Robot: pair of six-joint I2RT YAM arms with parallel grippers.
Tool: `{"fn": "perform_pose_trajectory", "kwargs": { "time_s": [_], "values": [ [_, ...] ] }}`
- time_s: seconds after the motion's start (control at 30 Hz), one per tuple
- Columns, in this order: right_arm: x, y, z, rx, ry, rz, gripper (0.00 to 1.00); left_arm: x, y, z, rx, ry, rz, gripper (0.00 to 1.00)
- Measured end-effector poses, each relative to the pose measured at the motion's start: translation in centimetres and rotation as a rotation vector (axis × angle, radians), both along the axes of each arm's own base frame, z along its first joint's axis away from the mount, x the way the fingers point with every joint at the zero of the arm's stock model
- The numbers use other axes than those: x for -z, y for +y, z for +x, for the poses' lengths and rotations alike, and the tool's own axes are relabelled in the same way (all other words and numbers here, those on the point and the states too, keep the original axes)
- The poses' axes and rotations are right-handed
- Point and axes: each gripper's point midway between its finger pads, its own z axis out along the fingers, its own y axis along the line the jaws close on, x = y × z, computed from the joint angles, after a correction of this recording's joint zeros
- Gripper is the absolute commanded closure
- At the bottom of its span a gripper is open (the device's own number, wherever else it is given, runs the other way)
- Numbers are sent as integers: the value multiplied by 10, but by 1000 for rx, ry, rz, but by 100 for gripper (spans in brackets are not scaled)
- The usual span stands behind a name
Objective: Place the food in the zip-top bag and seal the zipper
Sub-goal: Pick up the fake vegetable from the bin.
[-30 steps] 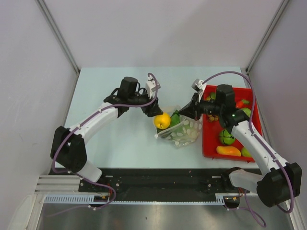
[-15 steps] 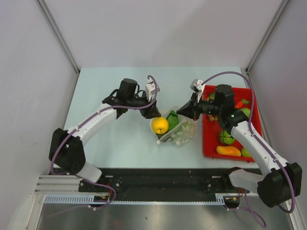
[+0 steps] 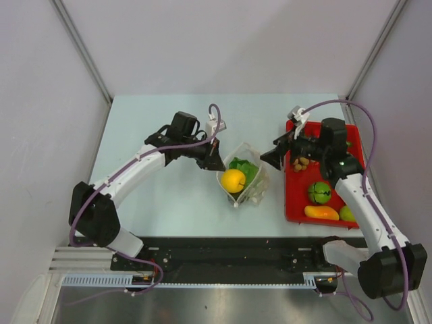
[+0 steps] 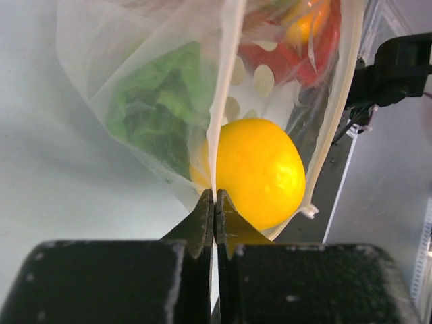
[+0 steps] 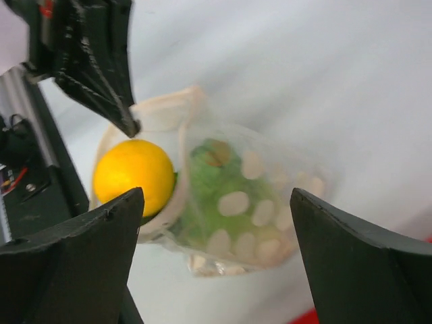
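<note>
Two arms work over a pale blue-green table [image 3: 155,202], with plain grey-white walls [image 3: 223,47] on three sides and a black rail [image 3: 229,253] along the near edge. Mid-table lies the zip-top bag [image 3: 253,187], mouth open, just left of the red tray [image 3: 291,202]. The lettuce [image 3: 244,167] is inside and the yellow fruit [image 3: 233,180] sits at the mouth. The left gripper [image 4: 214,197] is pressed together, pinching the bag's rim. The right gripper [image 5: 214,202] is spread wide, empty, near the bag and not touching it. Other toy food [image 3: 318,193] is in the tray.
</note>
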Motion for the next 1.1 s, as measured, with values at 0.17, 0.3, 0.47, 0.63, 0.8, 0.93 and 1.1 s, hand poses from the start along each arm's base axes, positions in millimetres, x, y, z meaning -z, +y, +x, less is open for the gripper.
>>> {"fn": "perform_pose_trajectory", "kwargs": {
  "time_s": [0.17,0.3,0.47,0.63,0.8,0.93,1.1],
  "values": [
    [-4,-56,0,179,15,-87,5,-5,-2,-1,-28,42,-14,100],
    [12,-118,-5,348,99,-184,5,-5,-5,-3,-34,72,-20,100],
    [60,-183,-3,544,328,-241,12,-3,-7,-2,-36,83,-24,100],
    [93,-231,2,652,479,-259,18,1,-9,0,-36,96,-17,100],
    [106,-244,-4,580,512,-349,19,5,-10,2,-36,106,-12,100],
    [113,-254,5,639,548,-337,21,6,-11,2,-34,108,-13,100],
    [111,-278,56,869,497,-297,36,8,-12,3,-32,113,-13,100]
  ]
}}
